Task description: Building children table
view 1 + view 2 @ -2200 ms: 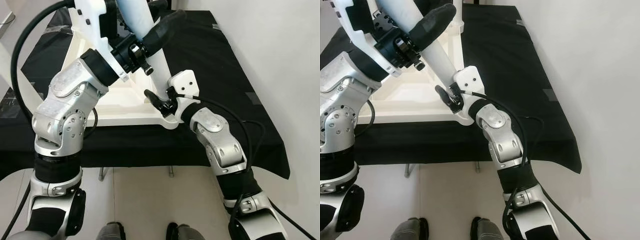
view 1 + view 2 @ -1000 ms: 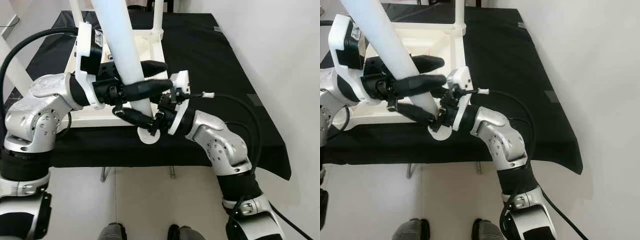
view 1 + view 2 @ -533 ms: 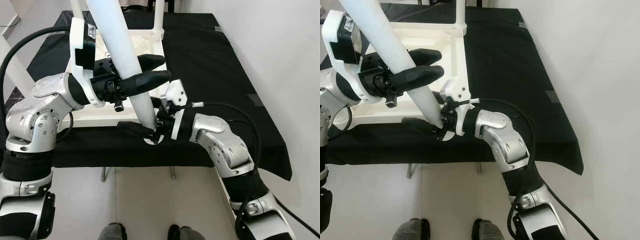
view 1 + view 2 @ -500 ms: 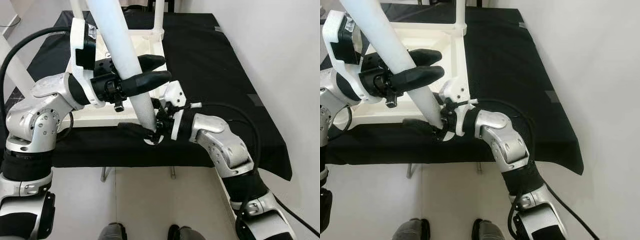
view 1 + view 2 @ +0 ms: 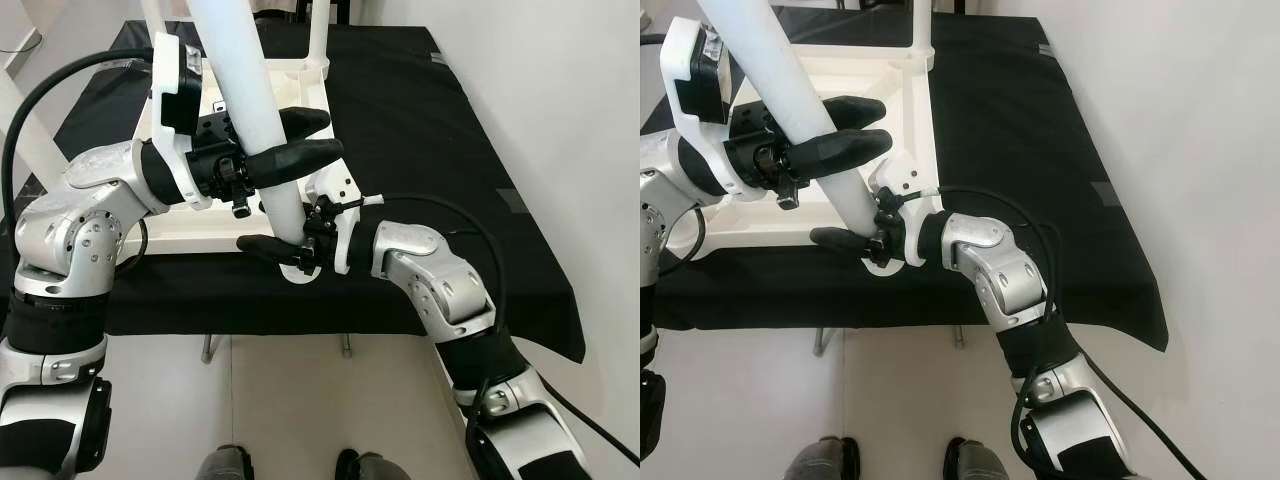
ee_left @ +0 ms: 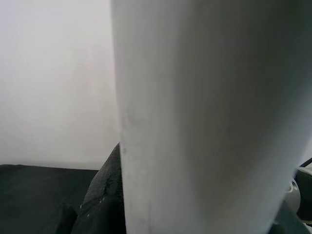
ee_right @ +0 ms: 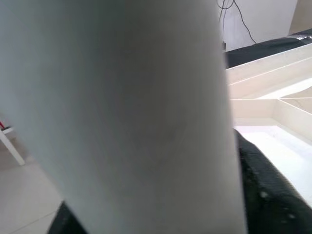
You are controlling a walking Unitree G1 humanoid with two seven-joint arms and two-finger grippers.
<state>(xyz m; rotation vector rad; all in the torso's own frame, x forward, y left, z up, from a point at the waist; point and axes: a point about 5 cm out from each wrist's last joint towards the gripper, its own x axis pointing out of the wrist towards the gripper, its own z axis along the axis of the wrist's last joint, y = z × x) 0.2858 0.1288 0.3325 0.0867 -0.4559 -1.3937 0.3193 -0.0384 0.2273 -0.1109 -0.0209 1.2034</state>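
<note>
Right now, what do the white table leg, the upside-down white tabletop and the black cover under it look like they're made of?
White table leg: smooth matte white, likely painted wood or plastic; no grain shows. The left end effector clamps it, the right end effector grips near its base.
Tabletop: same flat white finish, ribbed underside, possibly moulded plastic.
Black cover: cloth; it drapes over the edge and wrinkles.

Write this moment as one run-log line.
left gripper: shut on table leg | right gripper: at leg base | white tabletop: upside down
</note>
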